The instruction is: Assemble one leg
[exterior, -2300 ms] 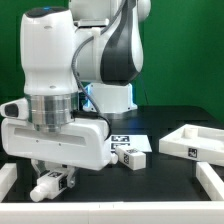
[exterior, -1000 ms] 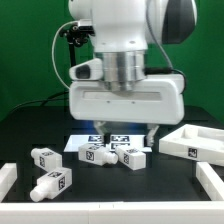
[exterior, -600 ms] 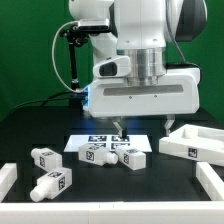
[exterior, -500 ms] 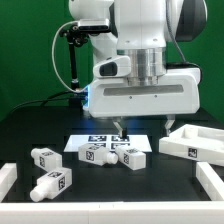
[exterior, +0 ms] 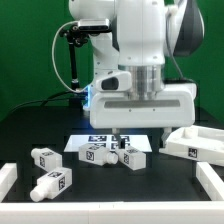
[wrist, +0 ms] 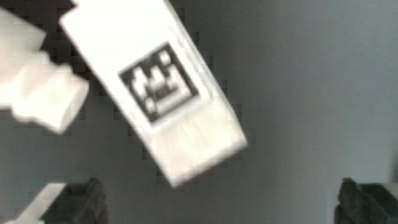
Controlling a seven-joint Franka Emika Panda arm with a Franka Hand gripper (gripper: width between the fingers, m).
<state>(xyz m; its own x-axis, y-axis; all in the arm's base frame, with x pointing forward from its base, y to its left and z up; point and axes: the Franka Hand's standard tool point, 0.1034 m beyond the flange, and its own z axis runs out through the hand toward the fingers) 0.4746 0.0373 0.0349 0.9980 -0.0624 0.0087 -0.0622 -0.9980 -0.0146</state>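
Several white legs with black tags lie on the black table: two at the exterior view's left and two by the marker board. My gripper hangs open and empty just above the marker board, over the leg pair. In the wrist view a blurred white tagged part, seemingly a leg, lies ahead of the open gripper, apart from both fingertips. Another white piece sits beside it.
A large white tabletop part lies at the exterior view's right. White corner brackets sit at the front left and front right. A green wall stands behind the arm.
The gripper left the front-left legs, swung toward the exterior view's right, and in the last second came lower over the marker board and the two legs there. The legs have not moved.
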